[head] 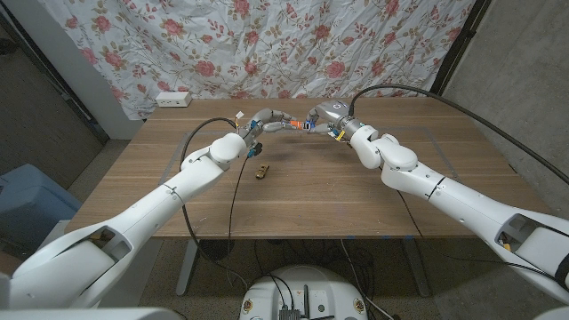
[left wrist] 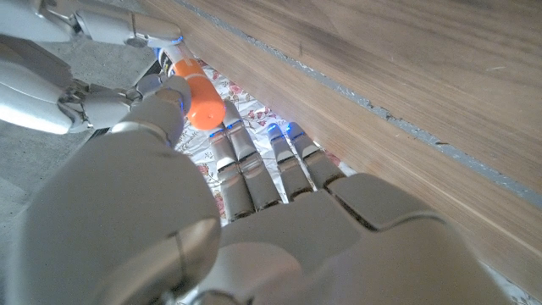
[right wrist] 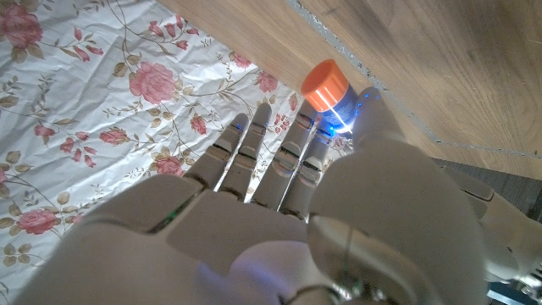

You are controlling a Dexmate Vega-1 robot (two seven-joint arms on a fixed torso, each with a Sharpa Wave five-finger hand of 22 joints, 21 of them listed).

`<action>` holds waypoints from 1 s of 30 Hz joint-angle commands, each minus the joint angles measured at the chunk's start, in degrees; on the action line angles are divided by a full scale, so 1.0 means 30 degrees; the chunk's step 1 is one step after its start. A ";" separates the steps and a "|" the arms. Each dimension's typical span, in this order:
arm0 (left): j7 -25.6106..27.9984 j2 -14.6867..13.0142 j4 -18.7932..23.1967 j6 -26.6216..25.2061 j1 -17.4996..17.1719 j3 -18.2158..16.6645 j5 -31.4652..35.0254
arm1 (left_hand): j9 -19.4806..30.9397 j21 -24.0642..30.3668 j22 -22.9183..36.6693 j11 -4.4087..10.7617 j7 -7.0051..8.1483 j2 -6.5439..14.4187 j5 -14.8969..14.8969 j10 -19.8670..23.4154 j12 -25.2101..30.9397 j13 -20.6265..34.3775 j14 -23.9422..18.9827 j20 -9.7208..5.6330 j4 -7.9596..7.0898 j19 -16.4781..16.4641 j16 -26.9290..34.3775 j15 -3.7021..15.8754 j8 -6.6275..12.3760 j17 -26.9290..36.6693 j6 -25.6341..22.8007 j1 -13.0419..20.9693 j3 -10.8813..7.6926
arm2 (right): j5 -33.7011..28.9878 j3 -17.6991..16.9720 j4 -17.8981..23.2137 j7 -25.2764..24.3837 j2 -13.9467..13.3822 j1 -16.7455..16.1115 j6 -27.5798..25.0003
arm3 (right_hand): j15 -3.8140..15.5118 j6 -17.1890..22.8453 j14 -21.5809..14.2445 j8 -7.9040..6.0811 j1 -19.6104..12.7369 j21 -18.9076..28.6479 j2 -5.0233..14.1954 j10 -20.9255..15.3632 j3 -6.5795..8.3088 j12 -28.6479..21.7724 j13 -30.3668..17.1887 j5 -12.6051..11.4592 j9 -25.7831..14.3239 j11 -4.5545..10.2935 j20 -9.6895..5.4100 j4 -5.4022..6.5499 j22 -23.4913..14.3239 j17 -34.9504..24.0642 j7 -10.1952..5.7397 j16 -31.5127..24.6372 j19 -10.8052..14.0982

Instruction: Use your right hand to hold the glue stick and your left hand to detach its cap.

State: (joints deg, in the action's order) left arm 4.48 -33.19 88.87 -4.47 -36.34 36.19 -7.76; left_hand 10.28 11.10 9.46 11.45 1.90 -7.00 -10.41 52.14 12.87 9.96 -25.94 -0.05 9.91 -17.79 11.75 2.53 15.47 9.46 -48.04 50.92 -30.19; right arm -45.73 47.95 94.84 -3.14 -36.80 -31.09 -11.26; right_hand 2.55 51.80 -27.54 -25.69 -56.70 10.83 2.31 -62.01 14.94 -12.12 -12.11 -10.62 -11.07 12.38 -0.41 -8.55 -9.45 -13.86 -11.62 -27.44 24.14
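Both hands meet above the far middle of the table [head: 293,187]. My right hand [head: 322,116] holds the glue stick between thumb and fingers, and its orange cap [right wrist: 326,85] sticks out past the fingertips. In the left wrist view the cap [left wrist: 203,100] is still on the stick, just beyond my left thumb and extended fingers [left wrist: 254,161]. My left hand [head: 271,121] is right beside the cap with its fingers apart. No left finger shows on the cap in the right wrist view. The stick's body is mostly hidden inside the right hand [left wrist: 93,34].
A small dark and yellow object [head: 261,171] lies on the table nearer to me, left of centre. A white power strip [head: 173,99] sits at the far left corner. A floral cloth [head: 293,44] hangs behind the table.
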 commanded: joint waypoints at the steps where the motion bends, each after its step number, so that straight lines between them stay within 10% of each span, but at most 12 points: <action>1: 0.0584 0.0011 0.0300 -0.0142 -0.0241 -0.0091 0.0314 | 0.0069 0.0055 0.0081 -0.0017 -0.0163 0.0227 -0.0109 0.0611 -0.0070 0.0049 -0.0468 0.0014 -0.0045 -0.0338 0.0062 0.1825 -0.0059 0.0045 -0.0649 0.0320 0.0162 | 0.0019 0.0059 -0.0154 0.0051 0.0051 0.0078 -0.0053 | 0.2339 0.0704 0.0016 -0.0059 -0.0038 0.0001 0.0235 -0.0119 -0.0117 0.0051 -0.0072 -0.0044 -0.0106 0.0053 -0.0038 0.0021 -0.0050 -0.0019 -0.0444 -0.0135 -0.0020; 30: 0.1491 0.0220 0.0538 -0.0776 -0.0375 -0.0084 0.0731 | 0.0117 0.0013 0.0072 0.0291 0.0144 0.1011 -0.0086 0.2874 -0.0124 0.0116 -0.1282 -0.0296 -0.0036 -0.0777 -0.0219 0.2187 -0.0208 -0.0028 -0.3008 0.0947 0.0540 | 0.0035 0.0132 -0.0088 -0.0093 0.0091 -0.0019 -0.0314 | 0.2360 0.0810 0.0012 0.0044 0.0006 0.0000 0.0367 -0.0135 -0.0191 0.0055 -0.0075 -0.0026 -0.0113 0.0058 -0.0082 0.0010 -0.0050 -0.0021 -0.0442 -0.0169 -0.0049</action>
State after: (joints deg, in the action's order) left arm 8.14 -32.54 90.29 -6.16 -37.42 35.86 -6.20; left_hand 10.55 11.10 9.45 11.69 2.85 -4.57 -10.40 59.29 12.64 10.00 -29.11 -1.03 9.76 -19.59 11.36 2.83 14.79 9.33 -55.51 53.36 -28.93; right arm -45.66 48.19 94.54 -3.42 -36.51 -31.13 -12.23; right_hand 2.55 51.92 -27.54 -25.44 -56.79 10.83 2.83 -62.00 14.54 -11.86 -12.14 -10.40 -11.35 12.37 -0.41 -8.47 -9.45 -13.86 -11.50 -27.44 24.14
